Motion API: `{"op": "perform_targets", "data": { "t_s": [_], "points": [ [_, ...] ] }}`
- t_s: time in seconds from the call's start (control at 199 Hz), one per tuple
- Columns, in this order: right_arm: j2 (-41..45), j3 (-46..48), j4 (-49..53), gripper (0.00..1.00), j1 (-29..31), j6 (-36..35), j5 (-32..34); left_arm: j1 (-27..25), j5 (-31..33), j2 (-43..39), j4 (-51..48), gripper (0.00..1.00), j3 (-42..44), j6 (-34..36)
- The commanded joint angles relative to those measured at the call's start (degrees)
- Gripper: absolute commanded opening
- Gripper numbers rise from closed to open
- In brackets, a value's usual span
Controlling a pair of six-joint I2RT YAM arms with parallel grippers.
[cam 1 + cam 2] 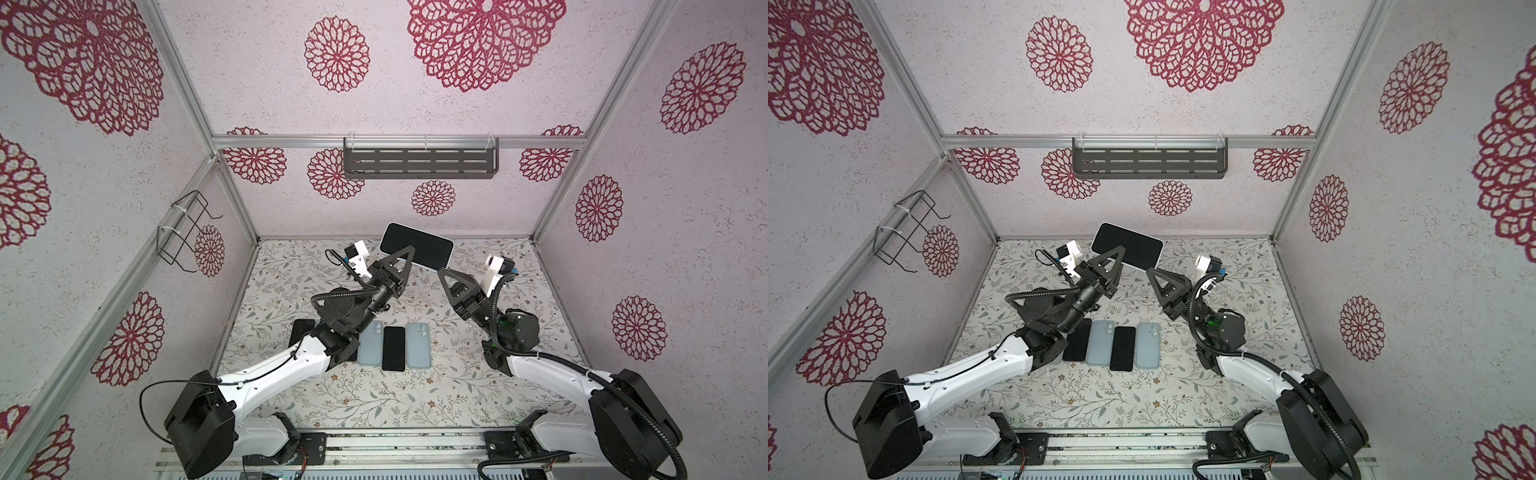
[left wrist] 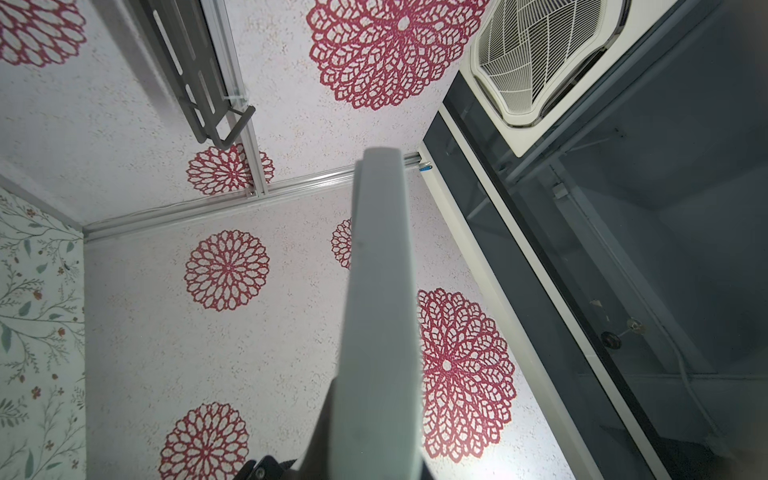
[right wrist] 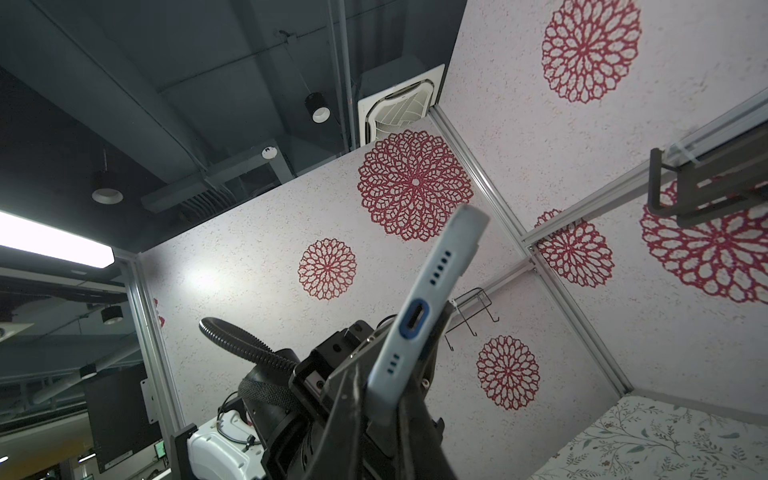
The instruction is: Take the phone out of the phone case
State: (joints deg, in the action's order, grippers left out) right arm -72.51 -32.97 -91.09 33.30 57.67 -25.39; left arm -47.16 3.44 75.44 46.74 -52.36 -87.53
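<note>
Blue phone case (image 3: 451, 247) is pinched at one corner by the right gripper (image 1: 440, 270) while the left gripper (image 1: 409, 250) squeezes the phone (image 1: 419, 242), so peel that corner off slowly.

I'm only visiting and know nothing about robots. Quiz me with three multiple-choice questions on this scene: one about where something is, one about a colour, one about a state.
1. The cased phone is:
A. flat on the table
B. up in the air
C. in a drawer

2. Its case is:
A. pale blue
B. red
C. yellow

3. The left tool is:
A. wide open
B. resting on the table
C. shut on the phone

Answers:
1. B, since both top views show the phone above the table, between the left tool and the right tool.
2. A, since the right wrist view shows the case's pale blue edge.
3. C, since it clamps the phone's edge.
</note>
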Motion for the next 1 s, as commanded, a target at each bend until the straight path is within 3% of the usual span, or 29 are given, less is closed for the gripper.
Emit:
{"op": "perform_targets", "data": {
  "t_s": [0.0, 0.141, 0.447, 0.627, 0.733, 0.803, 0.914, 0.999],
  "points": [
    [0.76, 0.63, -5.36, 0.0, -1.8, -5.21, -11.43, -0.02, -4.48, -1.17, 3.37, 0.0, -5.2, -7.16],
    [2.85, -0.21, -1.17, 0.0, -5.09, -7.77, -13.68, 0.6, -8.47, -1.48, 0.76, 0.0, -7.33, -8.11],
    [13.78, -2.42, 25.81, 0.0, -5.57, -26.88, -11.08, 2.86, -15.89, -1.7, -5.87, 0.0, -11.46, -8.33],
    [17.75, -0.54, 27.93, 0.0, -6.03, -27.01, -9.75, 5.36, -18.14, -2.22, -5.7, 0.0, -11.35, -8.71],
    [20.66, 0.83, 31.79, 0.31, -6.62, -25.72, -10.27, 8.82, -23.67, -2.48, -8.43, 0.0, -13.12, -8.15],
    [23.07, -0.08, 39.04, 0.46, -7.56, -24.77, -10.43, 13.23, -31.38, -2.66, -12.77, 0.0, -16.01, -6.22],
    [25.6, -2.3, 47.74, 0.63, -9.3, -23.02, -12.98, 18.93, -48.4, -1.79, -26.0, 0.0, -23.99, 4.02],
    [25.33, -4.61, 49.27, 0.69, -10.31, -20.65, -16.85, 21.21, -59.06, -0.41, -36.42, 0.0, -29.8, 15.13]
  ]
}}
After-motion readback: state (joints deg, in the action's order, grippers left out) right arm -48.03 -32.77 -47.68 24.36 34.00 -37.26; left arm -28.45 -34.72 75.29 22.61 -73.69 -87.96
